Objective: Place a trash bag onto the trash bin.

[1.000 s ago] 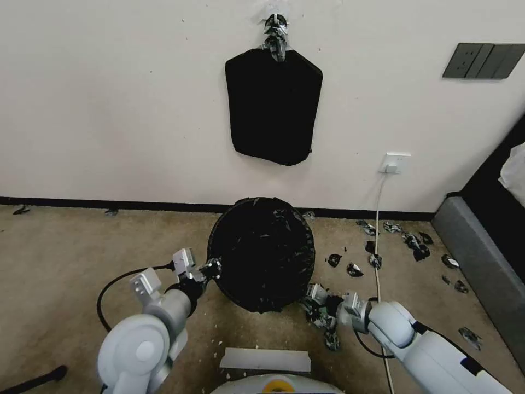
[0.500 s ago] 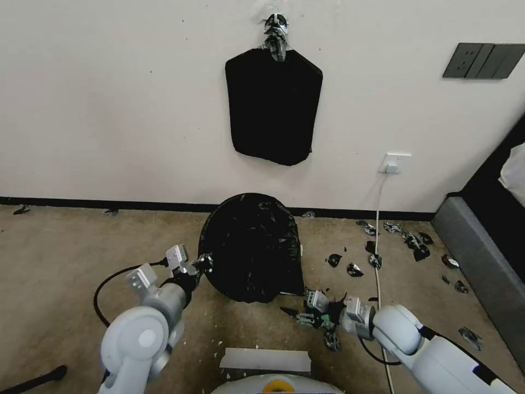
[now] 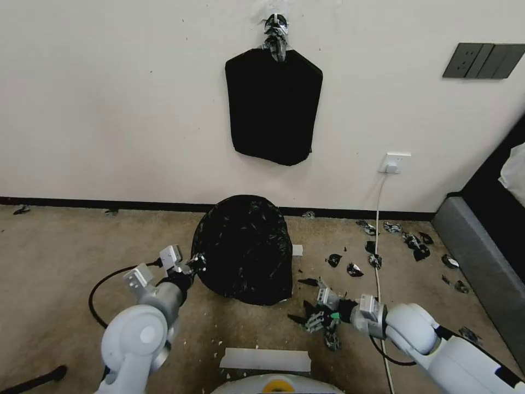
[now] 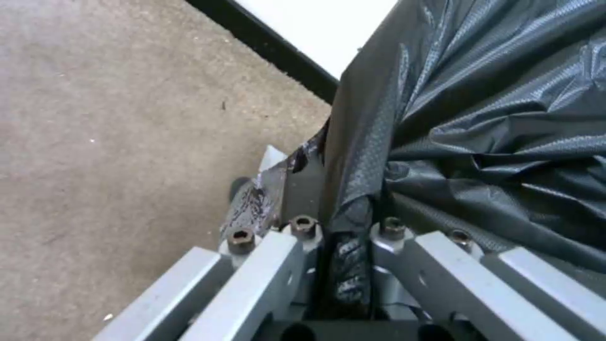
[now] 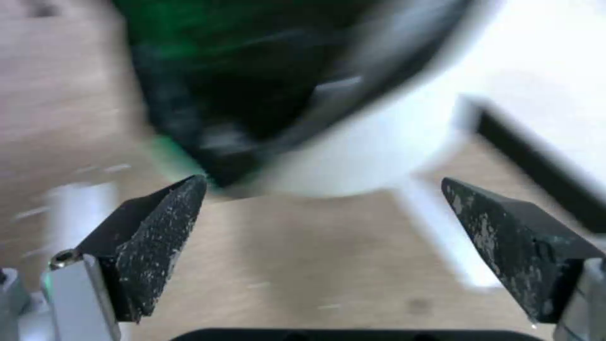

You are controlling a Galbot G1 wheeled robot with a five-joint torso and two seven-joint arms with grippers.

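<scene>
Tan carpet along a cream wall; a bag-draped bin sits at the frame's centre.

Nearest, at lower right of the head view, the right gripper hangs low over the carpet with its fingers spread wide and nothing between them, apart from the bin. At lower left, the left gripper is clamped on a fold of the trash bag, probably to keep its hem stretched down that side. The bag covers the trash bin, whose white wall shows in the right wrist view. Farther off, black scraps litter the floor at right, and a flat black bundle hangs on the wall at upper centre. No writing is legible.
</scene>
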